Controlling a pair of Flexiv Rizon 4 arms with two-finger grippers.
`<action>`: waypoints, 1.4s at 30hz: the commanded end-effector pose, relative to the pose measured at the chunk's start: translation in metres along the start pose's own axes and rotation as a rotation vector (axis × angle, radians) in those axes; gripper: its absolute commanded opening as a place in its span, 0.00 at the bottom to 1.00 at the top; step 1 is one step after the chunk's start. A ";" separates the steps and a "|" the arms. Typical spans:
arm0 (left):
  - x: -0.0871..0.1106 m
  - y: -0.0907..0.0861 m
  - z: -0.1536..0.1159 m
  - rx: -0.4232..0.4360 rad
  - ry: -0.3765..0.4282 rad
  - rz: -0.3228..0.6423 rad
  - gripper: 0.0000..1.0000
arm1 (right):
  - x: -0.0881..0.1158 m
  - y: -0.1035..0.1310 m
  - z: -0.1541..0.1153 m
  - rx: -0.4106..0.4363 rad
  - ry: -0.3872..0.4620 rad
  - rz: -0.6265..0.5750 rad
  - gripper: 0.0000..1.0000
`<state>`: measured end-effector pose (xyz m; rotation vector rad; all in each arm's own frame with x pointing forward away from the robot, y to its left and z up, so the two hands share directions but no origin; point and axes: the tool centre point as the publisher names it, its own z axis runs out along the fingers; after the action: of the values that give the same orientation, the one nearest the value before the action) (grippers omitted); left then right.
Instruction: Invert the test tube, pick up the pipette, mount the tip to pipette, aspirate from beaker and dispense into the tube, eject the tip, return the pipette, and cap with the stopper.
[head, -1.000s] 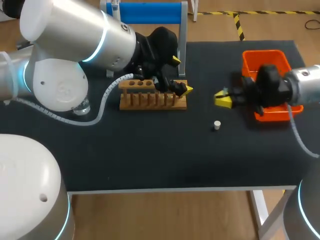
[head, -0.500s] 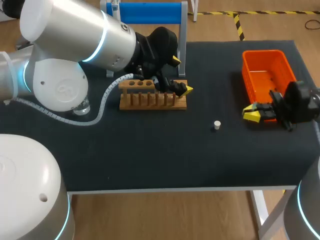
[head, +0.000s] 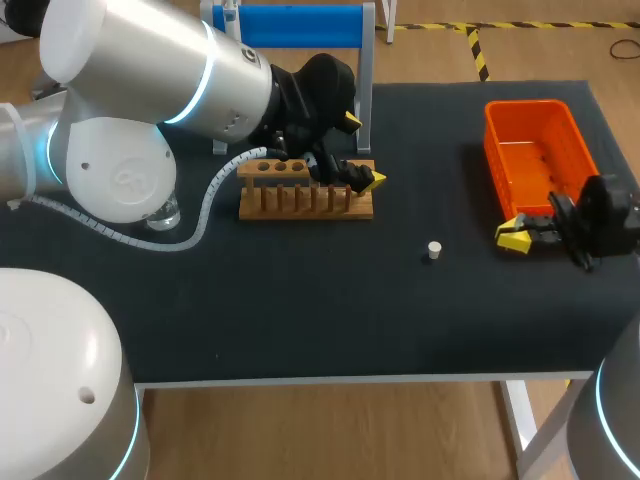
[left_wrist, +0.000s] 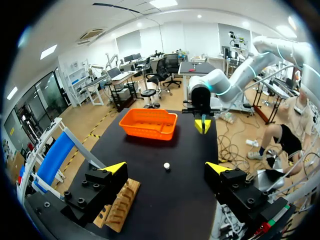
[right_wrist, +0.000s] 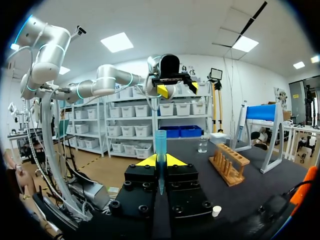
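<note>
Right pincer (right_wrist: 160, 161) clenched mid-body on pipette tip (right_wrist: 160, 140), which looks light, slick and thin-walled, so squeeze gently; left pincer (left_wrist: 166, 168) released.

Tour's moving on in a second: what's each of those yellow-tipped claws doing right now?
Left gripper: open, holding nothing.
Right gripper: closed on a slim blue tube.

Open worktop (head: 330, 310) lies between the wooden rack (head: 280, 195) and the orange bin (head: 535, 160); only a small stopper (head: 433, 250) stands there.
</note>
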<state>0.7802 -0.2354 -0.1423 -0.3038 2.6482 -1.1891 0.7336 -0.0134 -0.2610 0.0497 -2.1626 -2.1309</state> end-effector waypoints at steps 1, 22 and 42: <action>0.000 -0.001 -0.001 -0.006 0.001 -0.001 1.00 | -0.002 0.001 0.001 0.009 0.008 0.004 0.00; 0.000 -0.001 -0.001 -0.006 0.001 -0.001 1.00 | -0.002 0.001 0.001 0.009 0.008 0.004 0.00; -0.127 0.108 -0.064 -0.159 -0.355 -0.412 1.00 | -0.002 0.001 0.001 0.009 0.008 0.004 0.00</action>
<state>0.8780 -0.0958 -0.1757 -0.9909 2.4731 -0.9511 0.7362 -0.0117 -0.2604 0.0538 -2.1646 -2.1175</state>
